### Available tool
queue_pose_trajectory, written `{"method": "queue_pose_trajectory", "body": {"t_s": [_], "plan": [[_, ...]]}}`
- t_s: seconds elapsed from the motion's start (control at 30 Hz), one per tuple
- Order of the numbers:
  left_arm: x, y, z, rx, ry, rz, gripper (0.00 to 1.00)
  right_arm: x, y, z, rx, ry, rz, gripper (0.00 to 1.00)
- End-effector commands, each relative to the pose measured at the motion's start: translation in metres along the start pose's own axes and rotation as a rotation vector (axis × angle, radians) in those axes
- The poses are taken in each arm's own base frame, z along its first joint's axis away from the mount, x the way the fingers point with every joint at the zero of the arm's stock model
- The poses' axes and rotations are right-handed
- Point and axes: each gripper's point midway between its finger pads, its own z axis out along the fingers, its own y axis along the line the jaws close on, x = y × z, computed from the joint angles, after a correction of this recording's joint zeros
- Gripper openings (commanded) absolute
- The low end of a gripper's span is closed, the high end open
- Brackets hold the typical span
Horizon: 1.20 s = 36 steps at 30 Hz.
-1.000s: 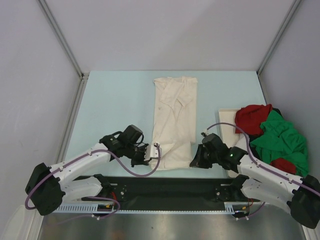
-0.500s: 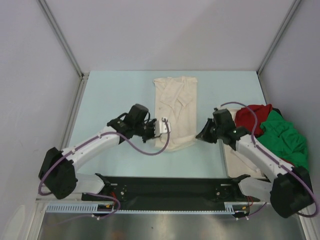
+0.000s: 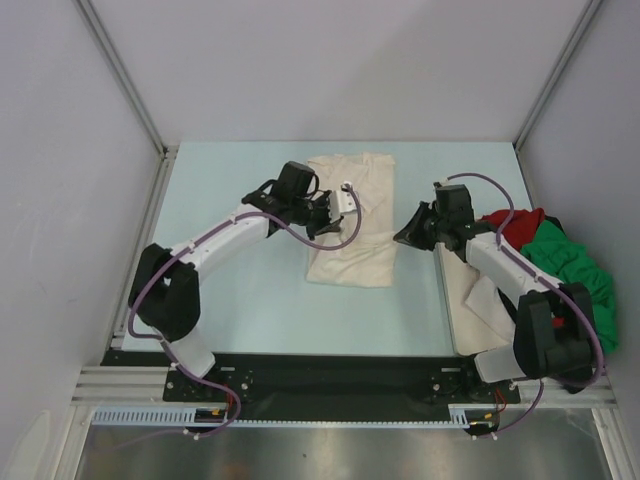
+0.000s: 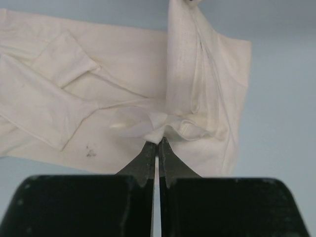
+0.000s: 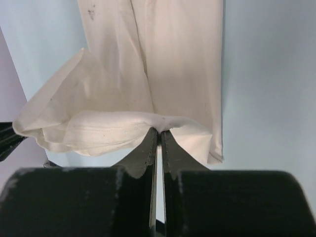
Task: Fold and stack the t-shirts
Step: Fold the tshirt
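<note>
1. Cream t-shirt (image 3: 352, 245) fabric sits in both tools: your left gripper (image 4: 157, 143) is pinched tight on a bunched edge, and your right gripper (image 5: 158, 131) is clamped on a layered hem corner.
2. A second ago both grippers were near the arm bases, at the near hem of a shirt laid out long. Now they are over its middle, and the shirt covers about two thirds of that length on the table (image 3: 230, 290).
3. I judge the half-fold partly made. The hem hangs lifted in both wrist views, so you have yet to lay it down and let go.
4. Off to the right, the red t-shirt (image 3: 512, 228) and green t-shirt (image 3: 572, 275) lie heaped and unfolded, so most of the task remains.
5. From above, the right fingertips show at the shirt's right edge, and you can see that the hem is still well short of the collar edge. The pale shape (image 3: 465, 310) under the right arm could be a tray or cloth; I cannot tell.
</note>
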Motion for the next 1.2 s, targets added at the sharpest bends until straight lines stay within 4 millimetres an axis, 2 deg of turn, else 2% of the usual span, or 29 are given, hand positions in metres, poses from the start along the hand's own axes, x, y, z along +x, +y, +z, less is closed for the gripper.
{"method": "queue_pose_trajectory", "body": {"t_s": [0.0, 0.03, 0.23, 0.4, 0.57, 0.67, 0.7, 0.8, 0.83, 0.9, 0.93, 1.0, 1.03, 1.1, 1.17], "plan": [[0.007, 0.02, -0.003, -0.006, -0.025, -0.089, 0.0, -0.02, 0.015, 0.01, -0.062, -0.036, -0.038, 0.0], [0.017, 0.031, -0.005, -0.038, -0.005, -0.114, 0.0, -0.023, 0.013, 0.018, -0.055, -0.03, -0.029, 0.0], [0.056, 0.049, 0.005, -0.113, 0.091, -0.179, 0.0, -0.043, 0.015, 0.046, -0.051, -0.03, -0.028, 0.0], [0.072, 0.075, 0.008, -0.186, 0.114, -0.199, 0.0, -0.058, 0.008, 0.067, -0.011, -0.054, -0.028, 0.0], [0.091, 0.097, 0.014, -0.219, 0.13, -0.248, 0.0, -0.063, 0.002, 0.084, 0.0, -0.042, -0.003, 0.0], [0.101, 0.102, 0.019, -0.226, 0.147, -0.267, 0.02, -0.07, -0.002, 0.094, 0.01, -0.045, 0.014, 0.09], [0.103, 0.105, 0.02, -0.233, 0.15, -0.272, 0.07, -0.075, -0.007, 0.1, 0.028, -0.054, 0.02, 0.23], [0.118, 0.111, 0.029, -0.266, 0.189, -0.327, 0.24, -0.089, -0.016, 0.106, 0.058, -0.081, 0.033, 0.43], [0.118, 0.119, 0.03, -0.291, 0.197, -0.335, 0.32, -0.099, -0.019, 0.106, 0.061, -0.1, 0.04, 0.45], [0.129, 0.132, 0.029, -0.361, 0.236, -0.38, 0.38, -0.112, -0.021, 0.103, 0.07, -0.132, 0.03, 0.47], [0.126, 0.144, 0.025, -0.405, 0.229, -0.386, 0.43, -0.118, -0.022, 0.099, 0.079, -0.149, 0.016, 0.47], [0.131, 0.154, 0.021, -0.449, 0.25, -0.42, 0.5, -0.127, -0.021, 0.088, 0.121, -0.172, -0.039, 0.47], [0.13, 0.158, 0.018, -0.451, 0.261, -0.432, 0.53, -0.127, -0.019, 0.082, 0.122, -0.175, -0.058, 0.47], [0.13, 0.158, 0.019, -0.445, 0.264, -0.438, 0.55, -0.109, -0.015, 0.077, 0.12, -0.152, -0.137, 0.47], [0.135, 0.153, 0.023, -0.414, 0.276, -0.457, 0.56, -0.093, -0.025, 0.084, 0.161, -0.108, -0.176, 0.49]]}}
